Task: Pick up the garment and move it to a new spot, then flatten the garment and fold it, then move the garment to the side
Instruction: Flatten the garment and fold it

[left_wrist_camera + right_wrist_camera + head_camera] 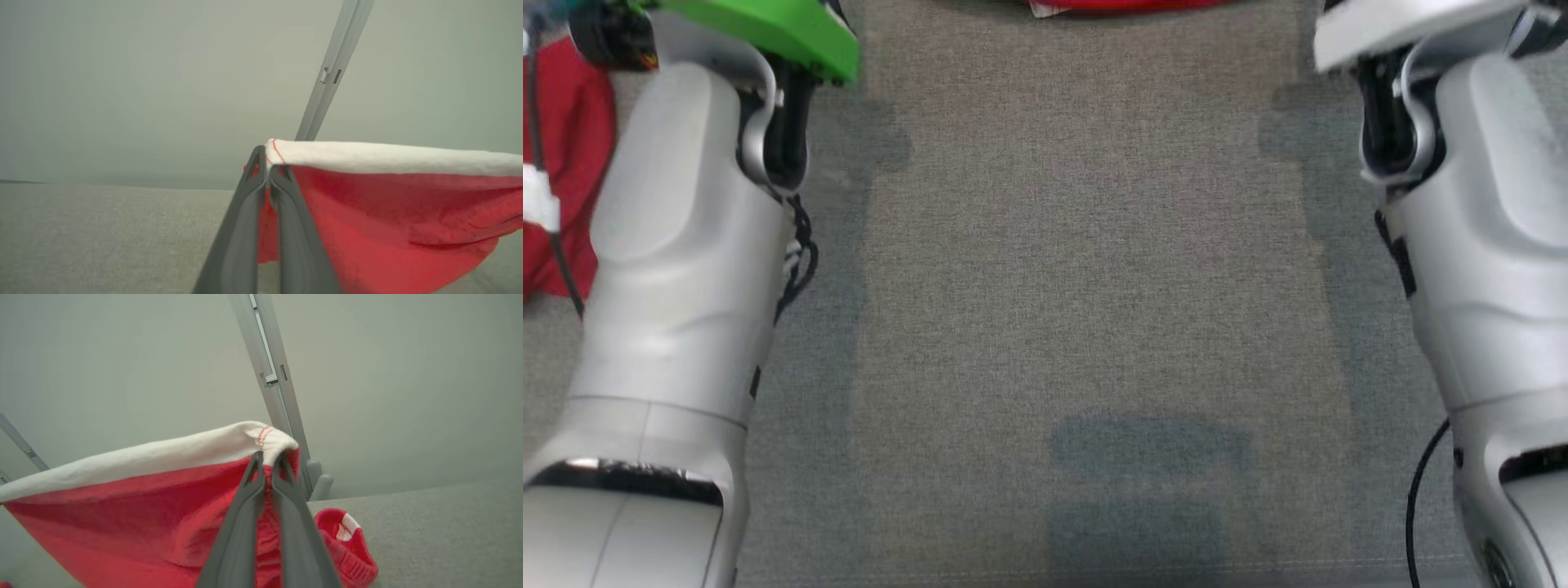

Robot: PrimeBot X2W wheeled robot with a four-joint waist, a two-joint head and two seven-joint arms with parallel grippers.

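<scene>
The garment (388, 220) is red with a white band (388, 157) along its top edge, and it hangs stretched in the air above the grey table. My left gripper (267, 167) is shut on one corner of that band. In the right wrist view the garment (143, 514) stretches away to the left, and my right gripper (267, 461) is shut on its other corner. A red cuffed part (347, 543) rests on the table under that gripper. In the head view a thin red strip of the garment (1127, 5) crosses the top edge between my two forearms.
The grey fabric table (1094, 286) spreads between my pale forearms. Red cloth (564, 147) with a white patch lies at the left edge beside a black cable. A slanted metal post (269, 375) stands behind the table against a pale wall.
</scene>
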